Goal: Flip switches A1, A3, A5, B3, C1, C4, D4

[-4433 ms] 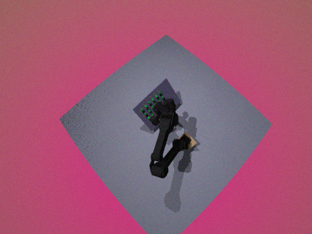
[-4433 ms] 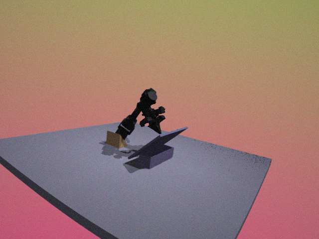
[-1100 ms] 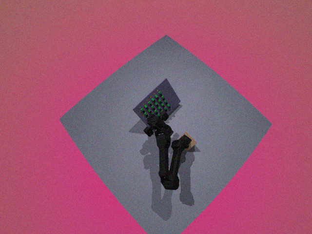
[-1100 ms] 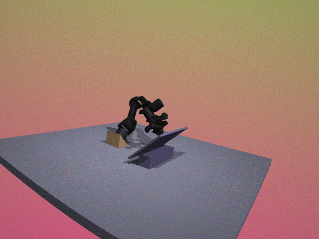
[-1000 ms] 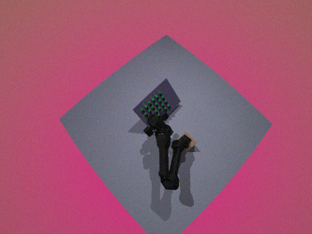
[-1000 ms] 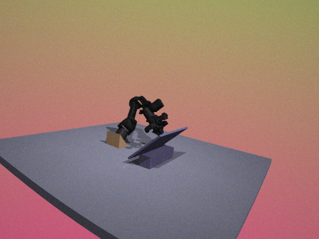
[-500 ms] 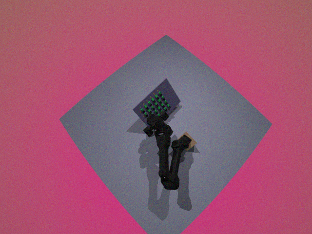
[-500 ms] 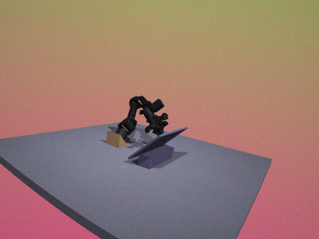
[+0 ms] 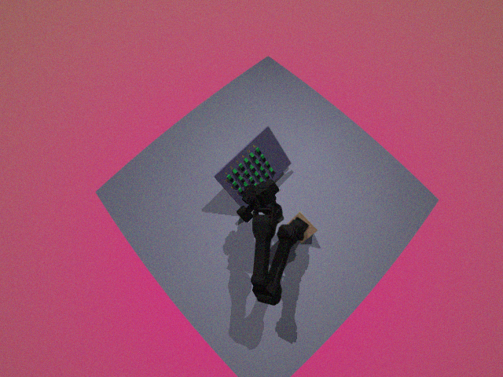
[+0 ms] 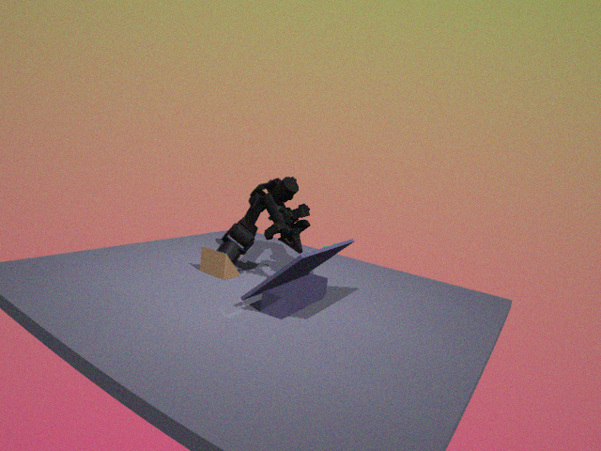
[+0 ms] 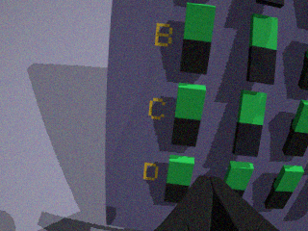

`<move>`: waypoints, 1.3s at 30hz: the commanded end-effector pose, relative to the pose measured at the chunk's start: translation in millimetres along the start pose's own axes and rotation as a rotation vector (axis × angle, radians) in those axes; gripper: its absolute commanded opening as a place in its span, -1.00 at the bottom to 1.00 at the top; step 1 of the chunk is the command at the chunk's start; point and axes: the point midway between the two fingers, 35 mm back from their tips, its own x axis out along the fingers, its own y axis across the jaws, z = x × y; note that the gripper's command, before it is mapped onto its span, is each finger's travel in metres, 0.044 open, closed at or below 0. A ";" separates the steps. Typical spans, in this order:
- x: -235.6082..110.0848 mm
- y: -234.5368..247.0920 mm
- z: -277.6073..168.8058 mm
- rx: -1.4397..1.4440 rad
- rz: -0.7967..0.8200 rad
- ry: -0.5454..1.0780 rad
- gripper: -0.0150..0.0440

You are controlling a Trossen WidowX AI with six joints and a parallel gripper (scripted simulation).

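Observation:
A purple tilted panel (image 9: 273, 149) (image 10: 286, 272) (image 11: 131, 115) carries rows of rocker switches, each half green and half black, with yellow row letters. In the wrist view I see switch B1 (image 11: 198, 38), C1 (image 11: 189, 115) and D1 (image 11: 180, 176) in the left column, with C2 (image 11: 249, 122) and D2 (image 11: 239, 173) beside them. My gripper (image 9: 259, 187) (image 10: 297, 247) (image 11: 207, 185) is shut on nothing. Its pointed tip sits over the panel's near edge at row D, between D1 and D2. I cannot tell whether it touches the panel.
The panel rests on a purple block (image 10: 297, 294) on the grey table (image 9: 365, 203) (image 10: 339, 368). The arm stands on a tan wedge base (image 9: 308, 228) (image 10: 216, 263) beside the panel. The table's edges drop off to a pink surround.

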 end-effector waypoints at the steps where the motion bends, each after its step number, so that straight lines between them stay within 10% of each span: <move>1: -26.0 6.8 4.2 0.006 0.026 -0.016 -0.49; 19: -23.9 -93.8 4.4 -0.001 0.022 -0.017 -0.49; 39: 13.5 -93.9 4.2 -0.001 0.024 -0.045 -0.49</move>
